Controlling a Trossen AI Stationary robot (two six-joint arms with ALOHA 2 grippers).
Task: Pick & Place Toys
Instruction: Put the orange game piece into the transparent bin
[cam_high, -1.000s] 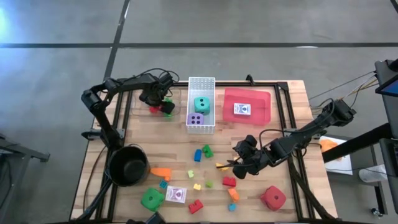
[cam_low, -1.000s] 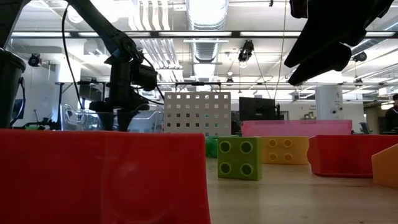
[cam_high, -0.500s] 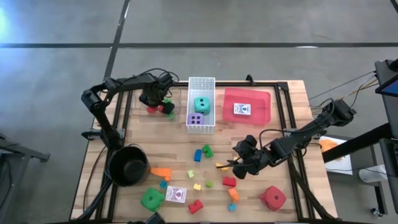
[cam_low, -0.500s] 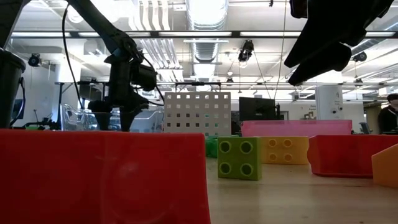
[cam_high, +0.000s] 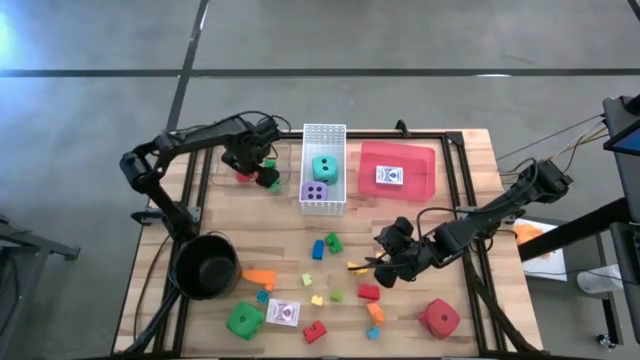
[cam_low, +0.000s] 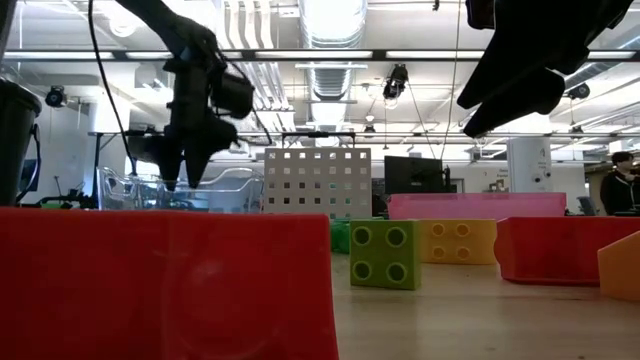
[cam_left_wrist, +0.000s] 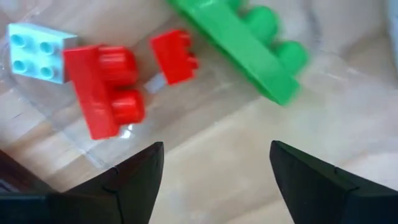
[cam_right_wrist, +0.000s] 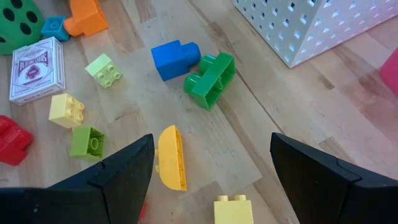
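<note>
My left gripper (cam_high: 252, 162) (cam_left_wrist: 214, 165) hangs open and pointing down over a clear tray (cam_low: 135, 188) at the table's far left. Nothing is between its fingers. In the tray lie a red brick (cam_left_wrist: 102, 87), a smaller red brick (cam_left_wrist: 173, 56), a green brick (cam_left_wrist: 242, 43) and a pale blue brick (cam_left_wrist: 34, 50). My right gripper (cam_high: 378, 265) (cam_right_wrist: 211, 168) stands open, slanting down above a yellow curved piece (cam_right_wrist: 169, 157) at the table's middle. Small bricks, a card pack (cam_high: 283, 312), a green die (cam_high: 244, 320) and a red die (cam_high: 439, 318) lie on the near half.
The white perforated basket (cam_high: 323, 135) holds a teal die (cam_high: 323, 167) and a purple die (cam_high: 314, 191). The red tray (cam_high: 420, 160) to its right holds a card pack (cam_high: 389, 177). A round black pot (cam_high: 207, 265) stands at the near left.
My left gripper has risen straight up from the clear tray, its fingers empty. The bricks stay in the tray.
</note>
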